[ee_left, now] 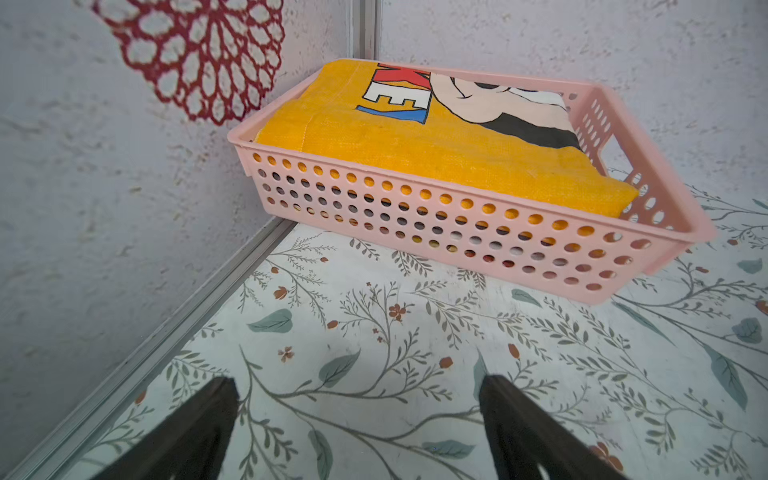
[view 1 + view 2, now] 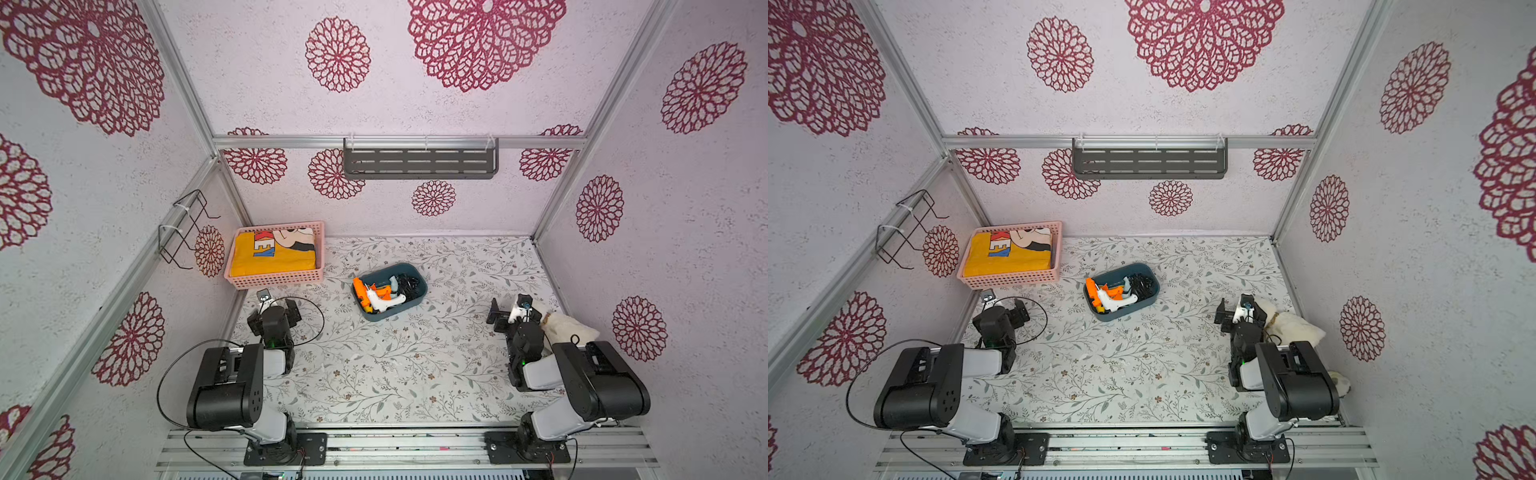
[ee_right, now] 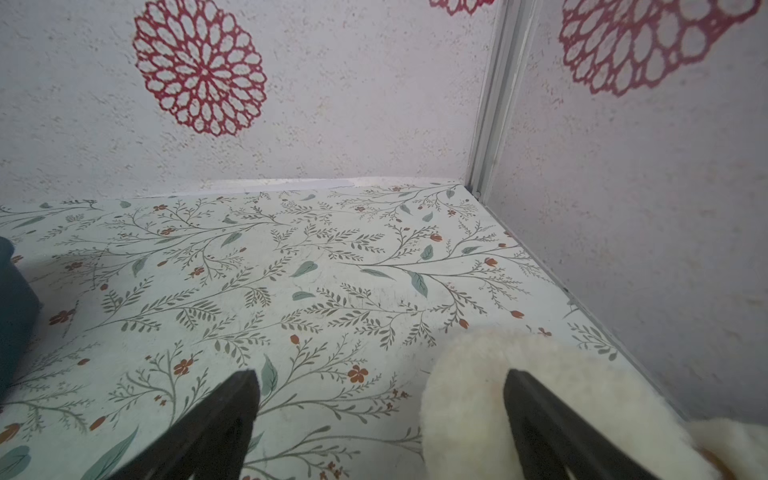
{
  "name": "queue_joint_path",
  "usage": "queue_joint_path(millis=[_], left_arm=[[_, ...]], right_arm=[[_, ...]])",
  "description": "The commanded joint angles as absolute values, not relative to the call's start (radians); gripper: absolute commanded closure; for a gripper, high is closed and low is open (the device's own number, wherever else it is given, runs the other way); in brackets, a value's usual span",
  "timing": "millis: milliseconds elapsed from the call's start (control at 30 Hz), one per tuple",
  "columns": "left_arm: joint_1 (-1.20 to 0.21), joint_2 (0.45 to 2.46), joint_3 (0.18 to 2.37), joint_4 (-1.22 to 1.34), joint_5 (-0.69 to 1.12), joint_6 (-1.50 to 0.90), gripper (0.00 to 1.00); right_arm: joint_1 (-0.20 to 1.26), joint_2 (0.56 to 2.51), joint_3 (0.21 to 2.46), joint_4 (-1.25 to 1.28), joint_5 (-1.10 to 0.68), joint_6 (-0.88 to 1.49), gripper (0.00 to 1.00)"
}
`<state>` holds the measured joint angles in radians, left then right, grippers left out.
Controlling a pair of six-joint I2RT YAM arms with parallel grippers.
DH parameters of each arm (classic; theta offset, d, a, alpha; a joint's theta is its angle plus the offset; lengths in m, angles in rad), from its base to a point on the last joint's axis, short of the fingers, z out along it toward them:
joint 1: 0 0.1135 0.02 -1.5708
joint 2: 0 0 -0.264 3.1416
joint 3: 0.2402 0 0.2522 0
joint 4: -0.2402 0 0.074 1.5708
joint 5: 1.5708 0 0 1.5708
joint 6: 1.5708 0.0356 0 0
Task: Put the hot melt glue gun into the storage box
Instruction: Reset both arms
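Teal-blue plastic storage box (image 2: 388,315), mid floral worktop (image 2: 395,365), is already loaded: the white-and-orange hot melt glue gun (image 2: 384,302) is seen lying inside, so the left gripper (image 1: 357,390) and right gripper (image 3: 380,376), spread wide and empty, are best kept clear.

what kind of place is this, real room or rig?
Likely a staged robot test booth: wallpapered panels in a metal frame, arms bolted to a front rail, household props like the pink basket and blue tub.
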<state>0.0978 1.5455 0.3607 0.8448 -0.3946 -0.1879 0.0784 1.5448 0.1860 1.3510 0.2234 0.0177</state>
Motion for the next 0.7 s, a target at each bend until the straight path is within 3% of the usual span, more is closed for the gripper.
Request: queue_joint_path(millis=[0,300,667], left_arm=[[0.091,1.552,0.411,0.890,-0.410,-0.177,0.02],[0.087,1.553,0.407,0.902,-0.417,-0.173,0.02],[0.086,1.552,0.405,0.910,-0.419,-0.172,0.02]], right_arm=[[0.078,1.539,0.184,1.398,0.216,0.005,0.01],[0.081,1.541,0.193,1.382,0.104,-0.039,0.01],[0.081,1.539,0.186,1.395,0.097,-0.041,0.01]])
